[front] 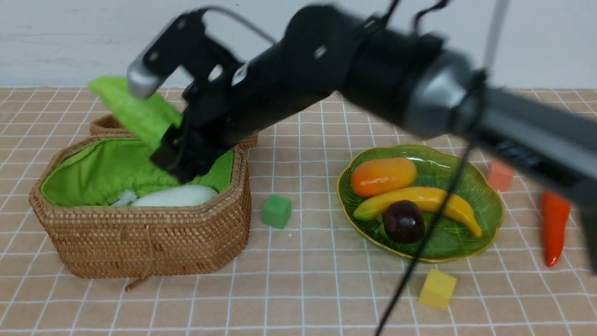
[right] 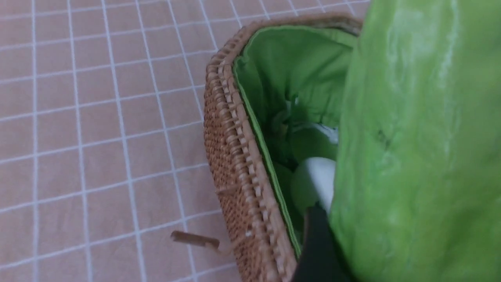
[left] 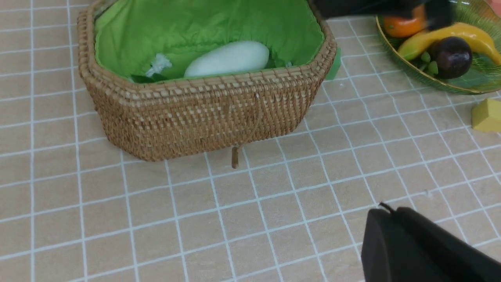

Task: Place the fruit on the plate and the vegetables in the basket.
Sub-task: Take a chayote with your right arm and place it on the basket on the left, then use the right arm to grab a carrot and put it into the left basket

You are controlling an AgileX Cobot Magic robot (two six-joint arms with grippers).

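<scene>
The right gripper (front: 170,151) is clamped on the green gourd (front: 135,112), which hangs tilted over the back rim of the basket (front: 140,242) on the left side of the table (front: 317,280). The white radish (front: 177,196) lies inside the basket. The mango (front: 383,176), banana (front: 419,199) and mangosteen (front: 404,221) sit on the plate (front: 485,205), and the carrot (front: 554,224) lies near the right edge. The left gripper (left: 411,246) is closed

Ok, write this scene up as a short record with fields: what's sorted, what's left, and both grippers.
basket: radish lying inside
plate: mango, banana and mangosteen on it
right gripper: closed on the gourd, held over the basket, not yet in it
left gripper: shut, nothing seen in it
carrot: on the table, right of the plate
other items: green cube, yellow cube and pink cube on the table
</scene>
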